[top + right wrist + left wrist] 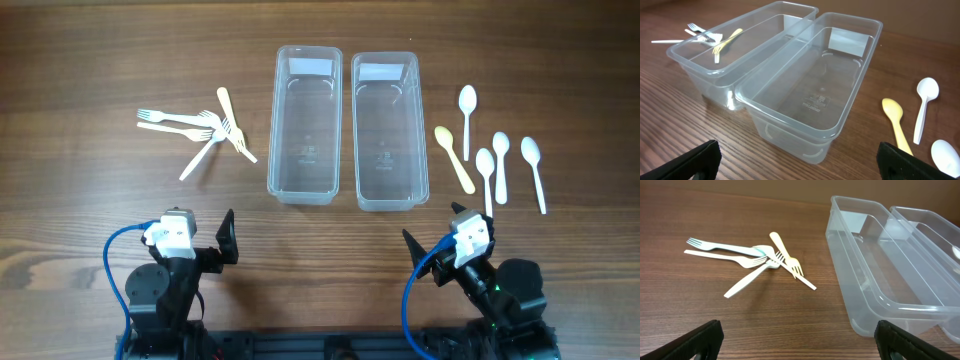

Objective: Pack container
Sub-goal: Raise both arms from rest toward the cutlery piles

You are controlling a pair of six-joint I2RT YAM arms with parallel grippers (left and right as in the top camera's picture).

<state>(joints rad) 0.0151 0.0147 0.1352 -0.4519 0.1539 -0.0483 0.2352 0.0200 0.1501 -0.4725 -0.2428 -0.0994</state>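
Bench: 1 brown wood-grain top that fills the whole overhead view, grain running left to right. Darker streaks all over, with an oval grain swirl at the far left near the front edge. Left wrist view: same bench, fine close grain, paler up front, darker toward the top of the frame. Right wrist view: bench again, grain running on a diagonal, with a soft paler sheen at lower left.

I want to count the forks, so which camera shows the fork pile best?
Left wrist: the fork pile lies close and unobstructed. Overhead shows it whole but small. Right wrist glimpses it only partly, behind the left container.
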